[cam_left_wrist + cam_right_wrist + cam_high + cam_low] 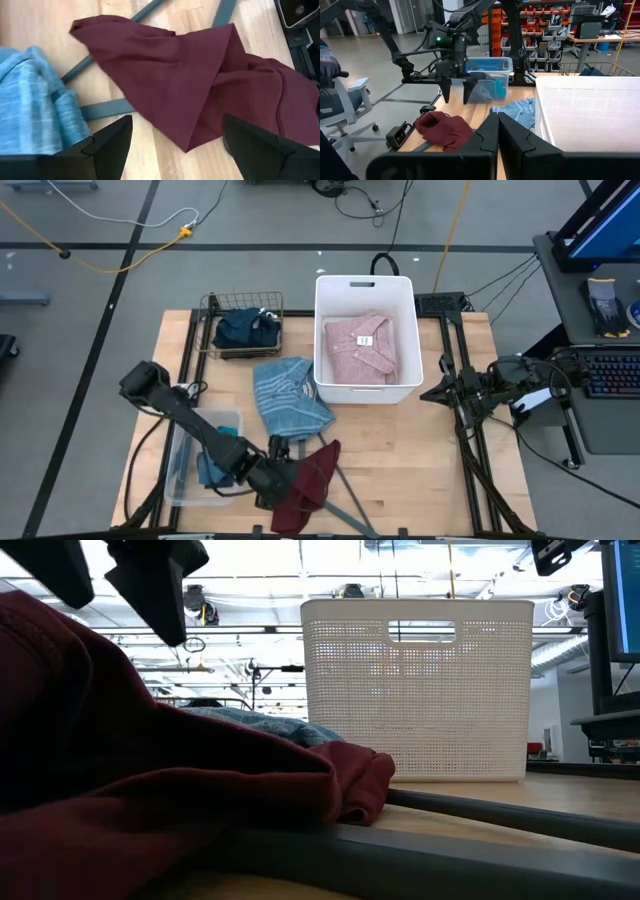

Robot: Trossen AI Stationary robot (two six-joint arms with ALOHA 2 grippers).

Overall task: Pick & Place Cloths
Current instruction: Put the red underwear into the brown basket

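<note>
The left gripper [283, 480] hangs with fingers spread wide just above the maroon garment [308, 485], which lies crumpled at the table's [420, 470] front edge. The right gripper [432, 392], fingers pressed together, waits at the right edge.

I see a white perforated plastic basket [364, 288] at the table's far middle, a dark wire basket [241, 307] left of it, and a clear plastic bin [178, 470] near-left.
</note>
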